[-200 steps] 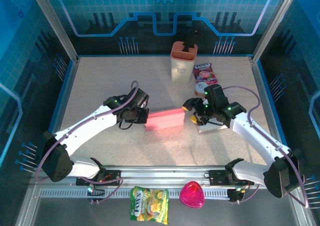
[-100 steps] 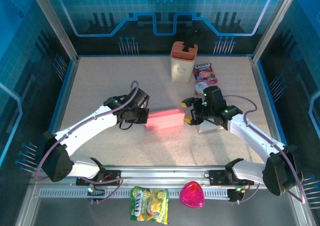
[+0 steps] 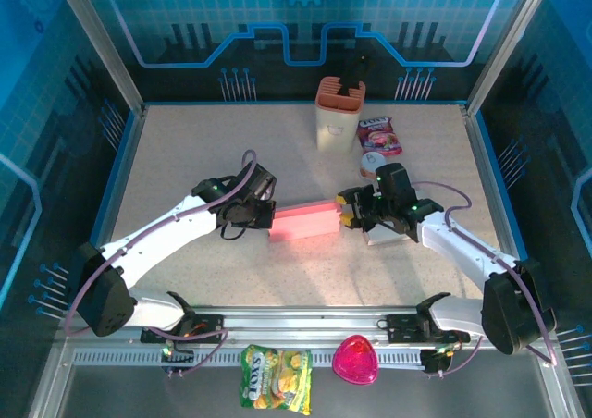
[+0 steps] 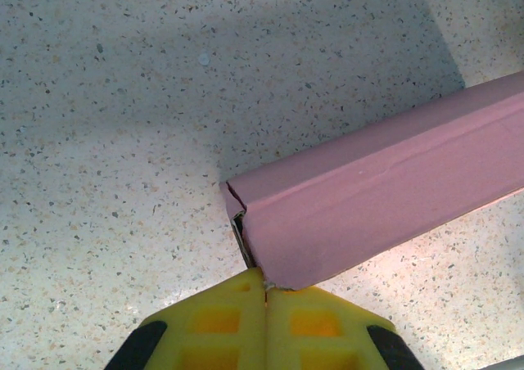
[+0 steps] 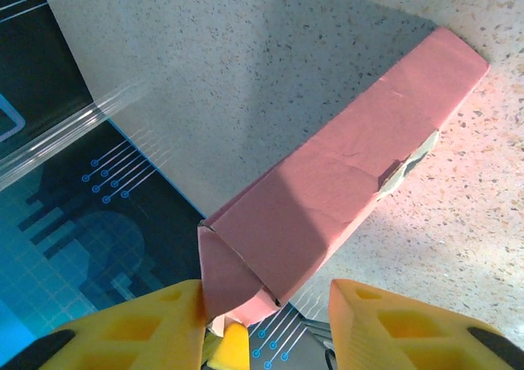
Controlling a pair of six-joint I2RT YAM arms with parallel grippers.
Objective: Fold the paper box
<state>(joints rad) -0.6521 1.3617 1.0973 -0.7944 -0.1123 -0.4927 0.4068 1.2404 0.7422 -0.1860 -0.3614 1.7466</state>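
The pink paper box point(image 3: 305, 221) lies long and narrow across the middle of the table, held just off it. My left gripper point(image 3: 265, 216) is at its left end. In the left wrist view the yellow pads point(image 4: 221, 325) are pressed together with a lower corner of the box point(image 4: 385, 198) pinched at their tips point(image 4: 264, 284). My right gripper point(image 3: 350, 210) is at the box's right end, open. In the right wrist view the left finger point(image 5: 155, 325) touches the folded end flap of the box point(image 5: 344, 182). The right finger point(image 5: 393, 321) stands apart from it.
An orange-topped beige holder point(image 3: 339, 113), a snack packet point(image 3: 379, 133) and a small round tub point(image 3: 374, 164) stand at the back. A flat white piece point(image 3: 388, 237) lies under my right arm. A yellow snack bag point(image 3: 276, 377) and a pink heart-shaped thing point(image 3: 355, 360) sit beyond the front rail.
My right gripper has moved left onto the box's right end and its jaws have narrowed. The left gripper and the box have stayed in place.
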